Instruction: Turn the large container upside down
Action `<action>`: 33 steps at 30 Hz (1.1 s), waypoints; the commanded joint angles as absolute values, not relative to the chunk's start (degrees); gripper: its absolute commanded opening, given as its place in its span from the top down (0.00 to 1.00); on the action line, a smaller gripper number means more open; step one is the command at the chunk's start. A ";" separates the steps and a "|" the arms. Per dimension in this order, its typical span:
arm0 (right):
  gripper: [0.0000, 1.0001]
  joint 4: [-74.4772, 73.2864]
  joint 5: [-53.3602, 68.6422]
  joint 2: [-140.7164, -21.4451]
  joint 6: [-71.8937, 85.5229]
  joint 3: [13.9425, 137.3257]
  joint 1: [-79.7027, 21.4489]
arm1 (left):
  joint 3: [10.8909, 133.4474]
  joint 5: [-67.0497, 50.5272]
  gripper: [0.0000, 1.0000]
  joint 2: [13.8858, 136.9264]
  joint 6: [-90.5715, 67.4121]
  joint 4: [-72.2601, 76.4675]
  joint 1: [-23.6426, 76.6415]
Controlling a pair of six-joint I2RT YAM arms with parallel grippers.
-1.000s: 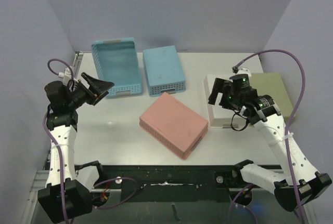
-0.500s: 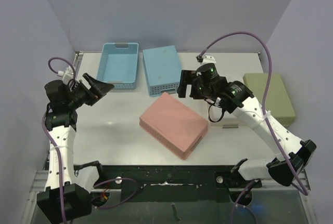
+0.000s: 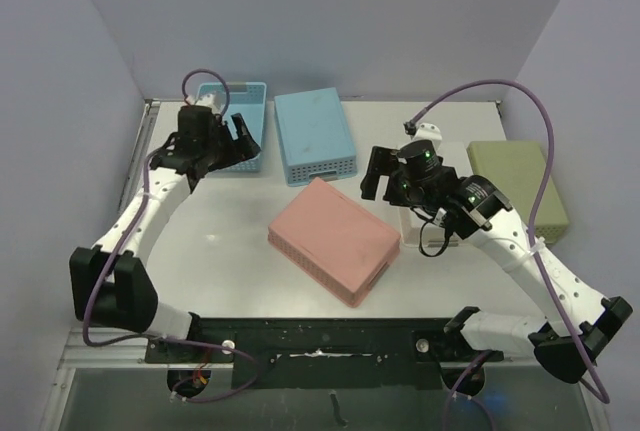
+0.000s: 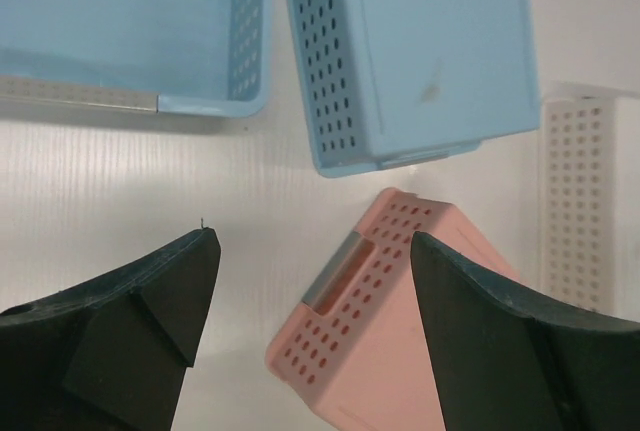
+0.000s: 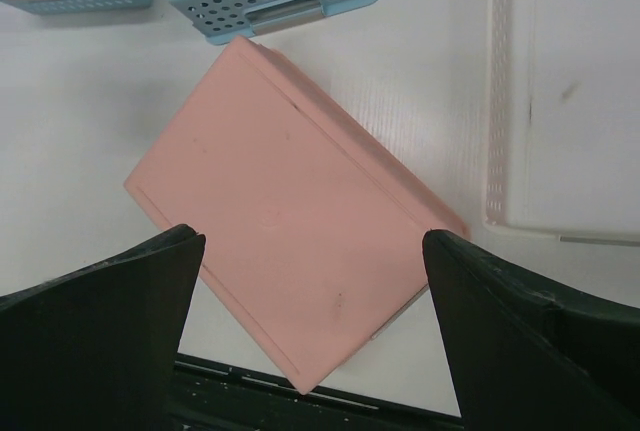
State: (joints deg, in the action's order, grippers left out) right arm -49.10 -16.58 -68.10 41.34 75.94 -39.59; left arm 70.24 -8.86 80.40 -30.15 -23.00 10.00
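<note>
A pink perforated container lies bottom up in the middle of the table; it also shows in the left wrist view and the right wrist view. A blue basket stands open side up at the back left. My left gripper hovers at its near right corner, open and empty. My right gripper hovers above the pink container's far right corner, open and empty.
A second blue container lies bottom up beside the open basket. A white container and an olive-green one lie bottom up on the right. The table's front edge is a black rail.
The open blue basket went from tilted on edge to flat. My left arm swung from the left edge to the back, beside it. My right arm moved left over the table, then back slightly.
</note>
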 commanded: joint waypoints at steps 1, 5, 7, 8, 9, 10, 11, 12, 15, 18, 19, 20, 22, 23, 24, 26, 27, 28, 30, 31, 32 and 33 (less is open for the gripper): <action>0.02 -49.43 -20.11 -64.72 43.30 74.84 -39.86 | 77.50 2.63 0.23 88.21 -23.48 -20.81 12.60; 0.02 -50.96 -20.77 -63.38 43.42 74.36 -39.63 | 89.34 0.68 0.26 101.13 -21.37 -28.15 12.57; 0.02 -52.14 -21.34 -62.77 43.47 74.43 -39.51 | 92.69 0.20 0.29 105.44 -20.90 -29.42 12.56; 0.02 -52.58 -21.63 -62.41 43.50 74.38 -39.46 | 93.82 -0.14 0.30 106.99 -20.67 -29.33 12.57; 0.02 -53.02 -21.90 -61.96 43.55 74.24 -39.34 | 94.98 -0.41 0.31 108.16 -20.35 -28.98 12.63; 0.02 -53.42 -22.15 -61.42 43.67 73.99 -39.17 | 96.01 -0.67 0.32 109.63 -19.96 -28.70 12.65; 0.02 -53.70 -22.29 -60.91 43.68 73.82 -39.08 | 97.72 -0.76 0.33 111.46 -19.45 -28.96 12.66; 0.03 -53.95 -22.44 -60.48 43.68 73.63 -39.03 | 100.09 -0.54 0.34 113.61 -18.90 -30.30 12.66; 0.02 -54.52 -22.42 -59.40 43.98 73.07 -38.76 | 108.11 -0.28 0.38 120.86 -16.88 -34.46 12.72; 0.02 -56.07 -22.57 -58.29 45.12 72.64 -38.62 | 112.32 0.47 0.44 125.54 -16.16 -35.84 12.74; 0.02 -56.34 -22.65 -57.67 45.48 72.30 -38.61 | 113.14 0.73 0.48 126.86 -16.09 -36.05 12.74; 0.02 -56.60 -22.82 -57.02 45.92 71.87 -38.55 | 113.77 0.97 0.51 127.80 -16.09 -36.24 12.70; 0.02 -57.19 -23.23 -56.01 46.49 71.32 -38.46 | 114.52 0.91 0.63 129.41 -16.04 -36.56 12.74; 0.02 -57.43 -23.54 -55.65 46.68 71.22 -38.41 | 114.95 0.71 0.71 130.13 -15.96 -36.87 12.74; 0.02 -57.67 -23.76 -55.39 46.67 71.24 -38.43 | 115.83 0.70 0.84 130.81 -15.85 -37.56 12.74; 0.02 -57.99 -24.03 -55.41 46.46 71.63 -38.24 | 118.47 1.07 1.00 131.57 -16.01 -41.02 12.74; 0.02 -58.08 -24.14 -55.65 46.28 71.90 -38.13 | 119.48 0.80 1.00 131.15 -16.15 -42.28 12.79; 0.02 -58.12 -24.24 -55.90 46.17 72.17 -38.02 | 119.97 0.31 1.00 129.90 -16.25 -43.00 12.83; 0.02 -57.77 -24.19 -56.47 45.70 72.49 -37.99 | 119.62 -1.18 1.00 125.90 -16.47 -43.41 13.00; 0.03 -57.44 -24.14 -56.82 45.23 72.58 -37.93 | 119.34 -2.58 1.00 123.54 -16.63 -43.83 12.96; 0.02 -57.09 -24.05 -57.17 44.92 72.60 -37.89 | 119.32 -4.42 1.00 121.37 -16.73 -44.26 12.86; 0.02 -56.47 -23.93 -57.57 44.57 72.66 -37.76 | 119.20 -6.66 1.00 119.21 -16.98 -44.70 12.50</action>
State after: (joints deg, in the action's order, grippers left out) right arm -58.46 -22.22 -56.60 45.50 71.31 -38.26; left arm 116.95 0.47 129.71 -16.05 -41.80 12.88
